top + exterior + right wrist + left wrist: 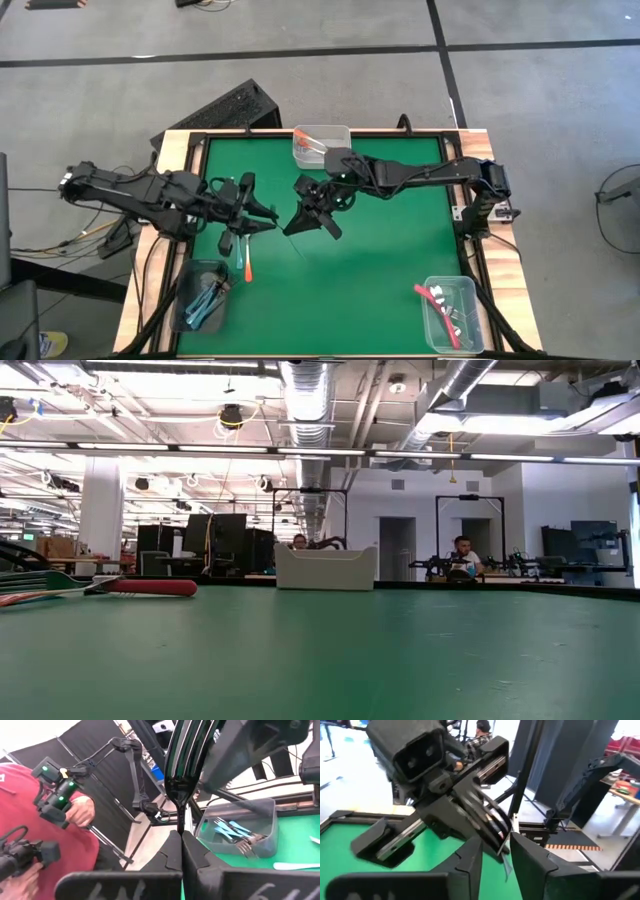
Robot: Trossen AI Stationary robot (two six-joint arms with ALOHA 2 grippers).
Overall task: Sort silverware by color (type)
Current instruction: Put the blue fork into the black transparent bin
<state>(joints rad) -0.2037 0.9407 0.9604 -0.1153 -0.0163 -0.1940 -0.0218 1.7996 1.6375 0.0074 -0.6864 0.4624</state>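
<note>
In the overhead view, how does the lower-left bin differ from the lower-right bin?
The lower-left bin holds light blue-handled forks; the lower-right bin holds a red-pink-handled fork. The left bin's forks appear bundled inside it, while the right bin's fork pokes out over its rim. Both are clear rectangular bins at the green table's corners.

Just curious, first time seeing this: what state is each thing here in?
Right tool: shut on a thin dark fork.
Left tool: nearly shut, close beside it.
Orange-handled metal fork: lying loose on the green table.
Clear plastic rectangular bin: holding light-blue-handled forks.
</note>
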